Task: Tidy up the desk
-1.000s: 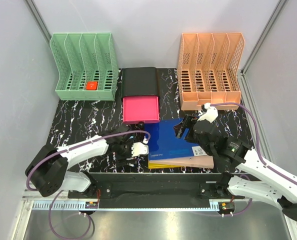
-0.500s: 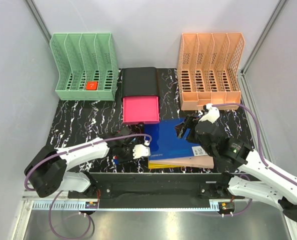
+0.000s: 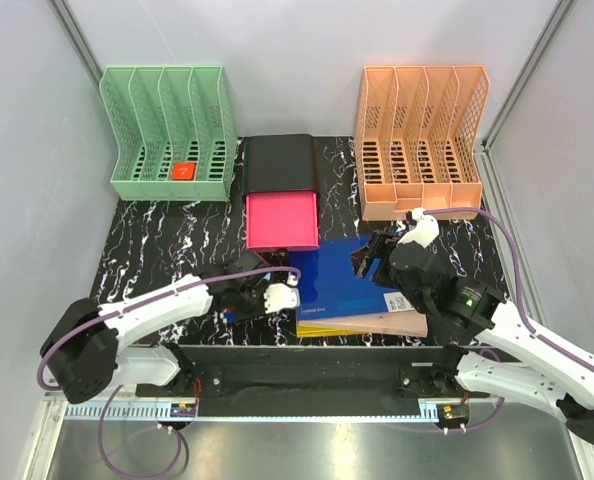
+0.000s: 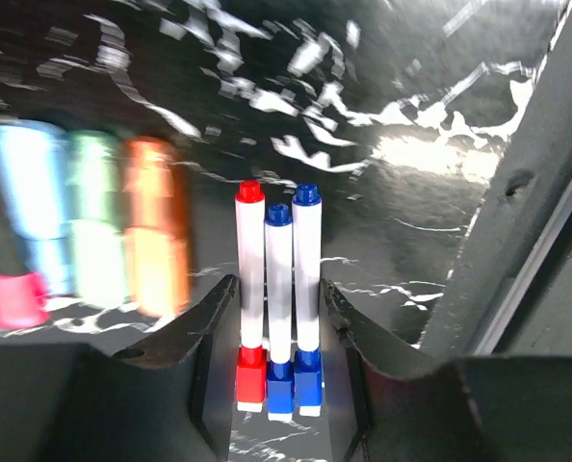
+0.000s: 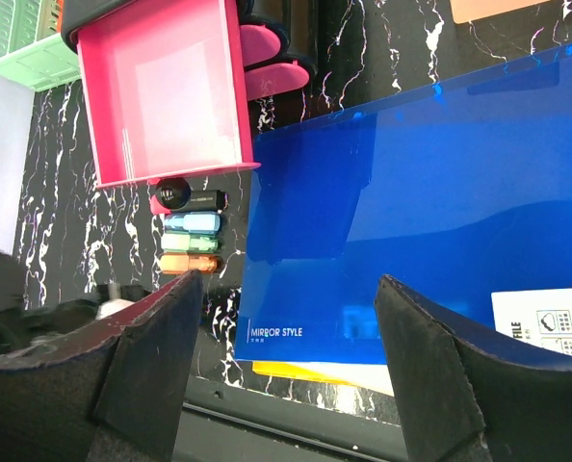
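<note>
Closed in the left claw (image 4: 278,286), side by side: three slim markers (image 4: 279,308), one red-capped at 9 o'clock, two blue-capped. No lettering legible on them. Smeared at 9 o'clock of that claw, lying on the desk surface (image 3: 167,240): highlighters (image 4: 98,221) in blue, green and orange, plus a pink end nearest the lens.

Spread wide over the blue folder (image 5: 382,192): the right claw (image 5: 288,289), gripping nothing. Printed in white at the folder's 7 o'clock corner: "MIRROR STYLE". Stuck at its 5 o'clock corner: a white label (image 5: 546,327), cut off by the frame, with only what looks like "FILE" readable. Beneath the blue folder: a yellow one (image 3: 312,330) and a tan one (image 3: 387,322).

Reaching from the racks to the black front rail: the desk surface, black with white veining. At its 10 o'clock, a green rack (image 3: 165,130). At 2 o'clock, an orange rack (image 3: 420,135). At 12, a black tray (image 3: 280,160) with a pink drawer (image 3: 281,218) jutting toward 6.
</note>
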`<state>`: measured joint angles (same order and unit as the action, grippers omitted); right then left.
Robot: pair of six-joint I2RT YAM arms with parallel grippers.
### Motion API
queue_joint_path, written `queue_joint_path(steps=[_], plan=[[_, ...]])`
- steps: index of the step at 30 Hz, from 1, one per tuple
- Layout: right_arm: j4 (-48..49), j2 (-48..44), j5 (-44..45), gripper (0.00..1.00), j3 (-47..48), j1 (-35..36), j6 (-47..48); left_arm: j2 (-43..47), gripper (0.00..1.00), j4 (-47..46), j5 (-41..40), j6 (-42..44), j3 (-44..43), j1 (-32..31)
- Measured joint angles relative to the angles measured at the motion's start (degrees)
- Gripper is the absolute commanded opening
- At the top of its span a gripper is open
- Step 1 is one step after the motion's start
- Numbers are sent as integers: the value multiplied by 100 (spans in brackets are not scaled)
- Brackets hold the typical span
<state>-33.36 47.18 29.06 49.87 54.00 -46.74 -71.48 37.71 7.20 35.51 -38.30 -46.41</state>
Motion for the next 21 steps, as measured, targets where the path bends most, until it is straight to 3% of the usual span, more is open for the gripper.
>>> queue_joint_path(steps=[8,21], plan=[[0,-2,2,79,0,0,0,518,8,448,-219,4,-870,0],[-61,-11,2,79,0,0,0,599,6,1021,-911,271,-1937,0]])
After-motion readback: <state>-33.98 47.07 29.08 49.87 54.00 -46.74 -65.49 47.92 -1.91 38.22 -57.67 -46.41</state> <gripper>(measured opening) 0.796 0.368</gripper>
